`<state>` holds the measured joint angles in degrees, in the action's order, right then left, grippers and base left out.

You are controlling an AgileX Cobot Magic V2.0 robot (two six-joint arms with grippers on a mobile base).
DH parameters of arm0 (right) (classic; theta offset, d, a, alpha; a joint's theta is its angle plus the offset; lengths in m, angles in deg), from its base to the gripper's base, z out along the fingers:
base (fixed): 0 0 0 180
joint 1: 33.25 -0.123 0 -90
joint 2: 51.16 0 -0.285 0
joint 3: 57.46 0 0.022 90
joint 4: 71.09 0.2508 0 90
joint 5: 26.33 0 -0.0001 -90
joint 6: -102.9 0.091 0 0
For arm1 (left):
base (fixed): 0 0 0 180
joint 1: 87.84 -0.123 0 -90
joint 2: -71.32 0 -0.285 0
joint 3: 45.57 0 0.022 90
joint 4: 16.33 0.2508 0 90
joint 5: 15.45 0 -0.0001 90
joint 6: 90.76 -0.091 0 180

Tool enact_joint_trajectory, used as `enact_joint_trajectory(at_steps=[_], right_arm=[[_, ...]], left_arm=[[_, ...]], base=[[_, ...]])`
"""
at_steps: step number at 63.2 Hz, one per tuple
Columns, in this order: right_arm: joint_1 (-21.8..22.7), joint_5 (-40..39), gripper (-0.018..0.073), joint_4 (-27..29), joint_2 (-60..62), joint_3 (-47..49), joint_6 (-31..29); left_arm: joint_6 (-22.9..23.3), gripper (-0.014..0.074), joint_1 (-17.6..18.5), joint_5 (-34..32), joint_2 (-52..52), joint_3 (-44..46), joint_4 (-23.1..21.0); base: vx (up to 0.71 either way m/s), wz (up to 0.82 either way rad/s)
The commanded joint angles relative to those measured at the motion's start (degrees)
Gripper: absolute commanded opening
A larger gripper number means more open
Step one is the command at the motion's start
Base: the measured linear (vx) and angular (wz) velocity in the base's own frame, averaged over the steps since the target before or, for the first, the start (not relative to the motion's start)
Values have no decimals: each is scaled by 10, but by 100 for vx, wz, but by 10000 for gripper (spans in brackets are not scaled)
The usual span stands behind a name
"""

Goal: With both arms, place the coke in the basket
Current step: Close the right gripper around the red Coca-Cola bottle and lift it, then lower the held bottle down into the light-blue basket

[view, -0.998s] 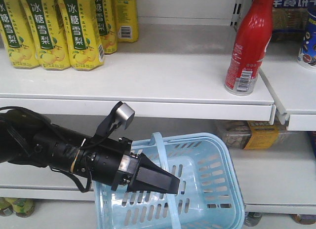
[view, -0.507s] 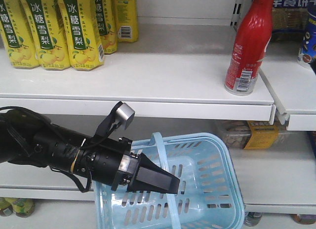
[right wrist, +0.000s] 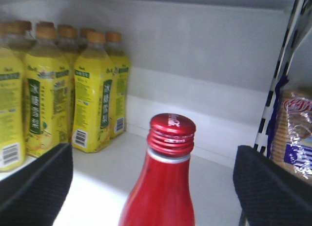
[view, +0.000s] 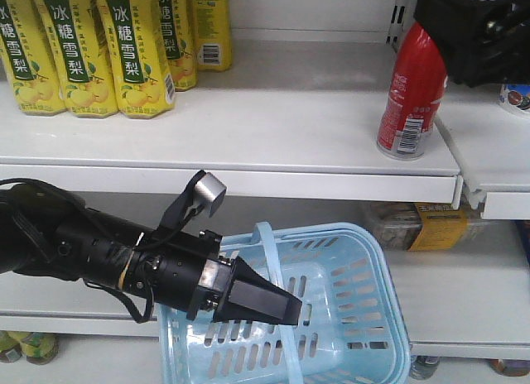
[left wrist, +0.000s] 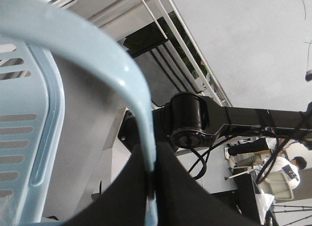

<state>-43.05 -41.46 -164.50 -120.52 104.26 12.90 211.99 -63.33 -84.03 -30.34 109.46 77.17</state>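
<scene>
**Exterior front-facing view: coke on shelf, basket held ready**

The coke (view: pixel 412 94), a red-capped red bottle, stands upright on the white shelf (view: pixel 248 127), ungripped. The right claw (right wrist: pixel 155 184) hangs spread at its neck, a finger either side, neither touching. Below, the left claw (view: pixel 281 305) pinches the handle (left wrist: pixel 141 114) of the light-blue basket (view: pixel 364 260). Grasp, lift and drop into the basket all remain.

- The cap of the coke bottle (view: pixel 411 94) was hidden behind the right gripper (view: pixel 474 35) in the front view; the right wrist view cut its body off at the bottom edge.
- The right gripper ran past the top and right edges of the front view.
- The base of the basket (view: pixel 364 318) was cut off below.
</scene>
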Motion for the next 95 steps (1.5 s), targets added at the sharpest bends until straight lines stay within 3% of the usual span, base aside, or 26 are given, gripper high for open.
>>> enact_joint_trajectory(at_steps=[1, 12, 21, 35, 42, 53, 57, 78, 95], right_arm=[[-1, 10, 628, 6, -25, 39, -2], [-1, 10, 605, 6, -72, 69, 5], [-1, 10, 517, 3, -77, 69, 4], [-1, 6, 162, 2, -77, 69, -2], [-1, -39, -17, -12, -66, 69, -2], [-1, -193, -6, -89, -4, 69, 55], [-1, -224, -5, -88, 31, 62, 87], [-1, -266, -5, -88, 202, -94, 180], [-1, -239, -5, -87, 199, -236, 170]], left_arm=[[0, -5, 1, -101, 24, 13, -49], [0, -5, 1, -101, 24, 13, -49], [0, -5, 1, -101, 24, 13, -49], [0, -5, 1, -101, 24, 13, -49], [0, -5, 1, -101, 24, 13, -49], [0, -5, 1, -101, 24, 13, -49], [0, -5, 1, -101, 24, 13, -49], [0, -5, 1, -101, 24, 13, -49], [0, -5, 1, -101, 24, 13, -49]], base=[[0, 0], [0, 0], [0, 0], [0, 0], [0, 0], [0, 0], [0, 0], [0, 0], [0, 0]])
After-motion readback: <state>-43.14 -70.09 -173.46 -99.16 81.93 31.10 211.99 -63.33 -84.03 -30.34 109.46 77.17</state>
